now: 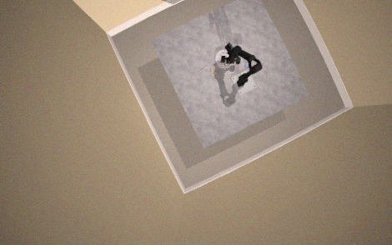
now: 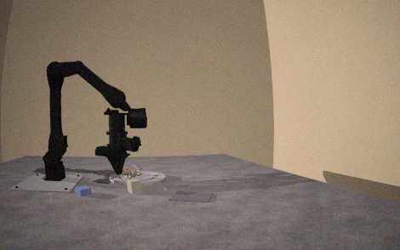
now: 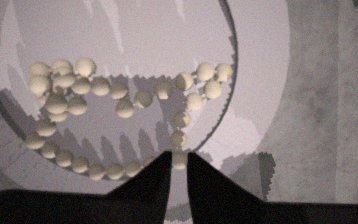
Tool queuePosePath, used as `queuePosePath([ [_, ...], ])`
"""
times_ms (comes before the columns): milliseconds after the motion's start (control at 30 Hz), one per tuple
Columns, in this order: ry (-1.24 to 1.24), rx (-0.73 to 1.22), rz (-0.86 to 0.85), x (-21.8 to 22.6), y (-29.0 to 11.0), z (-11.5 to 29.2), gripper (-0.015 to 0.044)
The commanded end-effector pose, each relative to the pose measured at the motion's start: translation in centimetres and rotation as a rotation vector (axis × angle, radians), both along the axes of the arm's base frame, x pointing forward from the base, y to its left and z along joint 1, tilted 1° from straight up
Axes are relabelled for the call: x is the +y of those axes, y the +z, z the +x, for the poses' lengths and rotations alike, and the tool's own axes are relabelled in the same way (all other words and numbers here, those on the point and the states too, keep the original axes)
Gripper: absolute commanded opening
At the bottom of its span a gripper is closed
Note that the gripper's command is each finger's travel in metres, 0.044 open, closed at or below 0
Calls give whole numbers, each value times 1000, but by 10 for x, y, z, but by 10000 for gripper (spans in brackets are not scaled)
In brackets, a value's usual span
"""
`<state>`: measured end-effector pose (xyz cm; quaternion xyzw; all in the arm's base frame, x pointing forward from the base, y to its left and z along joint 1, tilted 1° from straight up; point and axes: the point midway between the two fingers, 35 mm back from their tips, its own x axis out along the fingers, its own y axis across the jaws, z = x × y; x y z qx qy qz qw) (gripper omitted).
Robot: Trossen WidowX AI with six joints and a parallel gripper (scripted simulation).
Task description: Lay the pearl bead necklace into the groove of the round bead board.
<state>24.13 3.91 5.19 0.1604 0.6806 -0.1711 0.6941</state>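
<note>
The pearl bead necklace (image 3: 120, 92) (image 2: 129, 173) lies in loops over the round bead board (image 3: 150, 35) (image 2: 154, 175) (image 1: 218, 54). Part of the strand follows the board's dark groove (image 3: 234, 60) at the lower left; the rest is bunched at the left and crosses the middle. My gripper (image 3: 179, 159) (image 2: 117, 165) (image 1: 225, 60) is shut on a bead of the necklace and holds that end just above the board's near side. The strand runs from the fingers along the board.
A small blue block (image 2: 82, 190) and a cream block (image 2: 134, 185) stand on the grey table in front of the board. A flat dark grey patch (image 2: 193, 197) lies to the right. The arm's white base plate (image 2: 38, 183) is at the left.
</note>
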Motion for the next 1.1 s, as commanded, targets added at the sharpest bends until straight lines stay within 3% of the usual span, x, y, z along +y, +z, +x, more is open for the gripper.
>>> queuePosePath([
  [0,3,-4,0,-1,-3,0,0],
  [133,3,-4,0,-1,-7,0,0],
  [700,0,-4,1,0,-2,0,440],
  [1067,3,-5,0,0,2,0,440],
])
